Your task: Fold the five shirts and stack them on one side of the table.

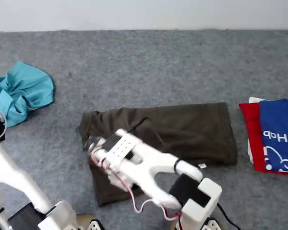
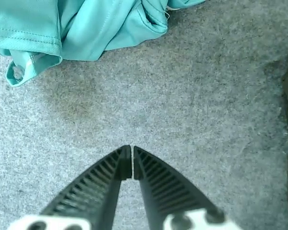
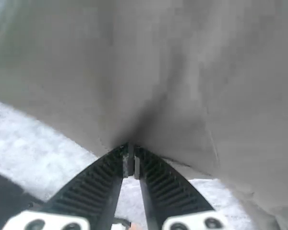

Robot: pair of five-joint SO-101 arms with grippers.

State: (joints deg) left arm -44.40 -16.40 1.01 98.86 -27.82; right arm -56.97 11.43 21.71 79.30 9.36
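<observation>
High view: dark shirt [image 1: 192, 129] stretches left-to-right, right jaws pinching it, left jaws closed

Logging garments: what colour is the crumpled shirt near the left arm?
Teal; the crumpled shirt shows best in the left wrist view.
</observation>
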